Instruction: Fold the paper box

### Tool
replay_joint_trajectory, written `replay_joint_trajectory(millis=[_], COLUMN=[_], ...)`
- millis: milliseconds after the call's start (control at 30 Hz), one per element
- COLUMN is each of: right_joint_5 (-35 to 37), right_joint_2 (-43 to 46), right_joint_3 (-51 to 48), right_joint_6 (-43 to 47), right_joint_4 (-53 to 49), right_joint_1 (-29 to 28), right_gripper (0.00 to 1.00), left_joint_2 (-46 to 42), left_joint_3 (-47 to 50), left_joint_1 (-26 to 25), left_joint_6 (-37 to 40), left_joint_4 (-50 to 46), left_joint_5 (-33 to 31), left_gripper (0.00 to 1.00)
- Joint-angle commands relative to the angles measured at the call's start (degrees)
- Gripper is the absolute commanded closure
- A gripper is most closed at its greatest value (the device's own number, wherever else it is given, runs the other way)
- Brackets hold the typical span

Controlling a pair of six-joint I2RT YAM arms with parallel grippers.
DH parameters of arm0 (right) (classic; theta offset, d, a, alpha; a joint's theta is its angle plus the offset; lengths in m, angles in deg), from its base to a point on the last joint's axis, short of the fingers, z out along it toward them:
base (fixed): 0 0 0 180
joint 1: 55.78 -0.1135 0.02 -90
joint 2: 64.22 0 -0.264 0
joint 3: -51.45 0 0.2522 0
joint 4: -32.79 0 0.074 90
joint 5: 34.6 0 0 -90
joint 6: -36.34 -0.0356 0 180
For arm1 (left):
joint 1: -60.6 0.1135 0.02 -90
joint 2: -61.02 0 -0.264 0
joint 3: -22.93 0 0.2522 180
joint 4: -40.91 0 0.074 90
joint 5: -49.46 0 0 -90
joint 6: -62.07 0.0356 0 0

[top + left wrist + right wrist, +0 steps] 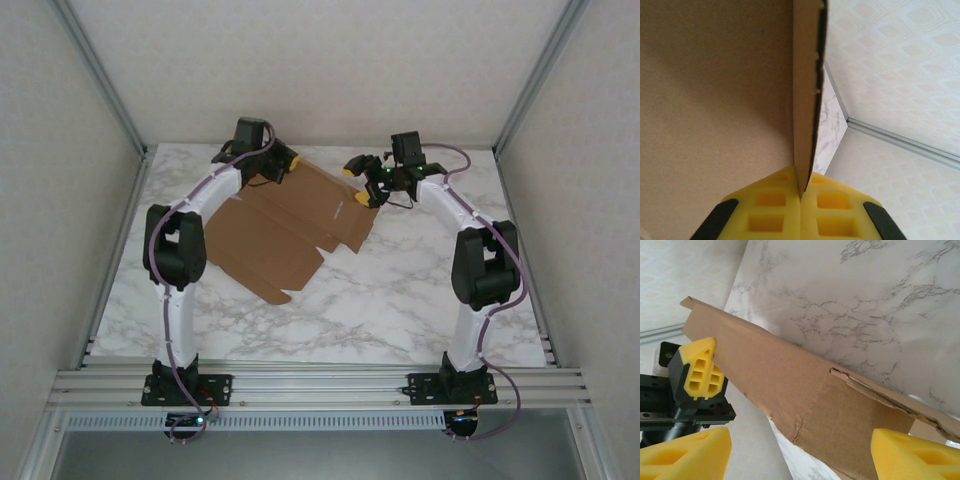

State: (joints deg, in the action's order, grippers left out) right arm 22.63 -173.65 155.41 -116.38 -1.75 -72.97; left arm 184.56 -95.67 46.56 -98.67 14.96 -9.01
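The paper box (285, 230) is a brown die-cut sheet lying mostly flat on the marble table (400, 290), with its far edge raised. My left gripper (285, 160) is at the sheet's far left corner. In the left wrist view its yellow pads (772, 210) are shut on the thin edge of a raised flap (805, 100). My right gripper (357, 184) hovers open at the sheet's far right edge. In the right wrist view the lifted, creased flap (815, 390) runs between its spread fingers (915, 455), and the left gripper (700, 367) pinches that flap's far end.
White patterned walls and metal corner posts (105, 80) close in the table on three sides. An aluminium rail (320, 385) with both arm bases runs along the near edge. Bare marble lies in front of and to the right of the sheet.
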Motion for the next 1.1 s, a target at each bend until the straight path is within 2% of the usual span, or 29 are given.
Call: replay_joint_trajectory(millis=[0, 367, 700, 900, 1067], right_joint_5=[0.65, -1.62, -2.26, -2.69, -2.26], right_joint_2=[3.26, 1.15, -3.02, -6.38, -9.65], right_joint_3=[-1.74, -2.39, 1.48, 1.29, 2.63], right_joint_6=[-2.96, -9.21, -9.66, -14.89, -17.27], right_joint_4=[0.07, 5.82, 5.18, 14.36, 19.44], right_joint_1=[-0.40, -1.08, -3.56, -3.50, -3.50], right_gripper=[0.25, 0.25, 0.25, 0.26, 0.33], left_joint_2=[-3.81, -5.26, -5.82, -6.44, -6.75], left_joint_3=[1.36, 4.33, 5.58, 7.22, 8.30], left_joint_1=[0.33, 0.24, 0.24, 0.24, 0.16], left_joint_6=[-0.36, -0.39, -0.96, -1.33, -0.90], left_joint_4=[2.96, 5.58, 6.79, 7.74, 7.62], left_joint_5=[-0.25, 0.55, 0.55, 0.75, 0.91], left_gripper=[1.00, 1.00, 1.00, 1.00, 1.00])
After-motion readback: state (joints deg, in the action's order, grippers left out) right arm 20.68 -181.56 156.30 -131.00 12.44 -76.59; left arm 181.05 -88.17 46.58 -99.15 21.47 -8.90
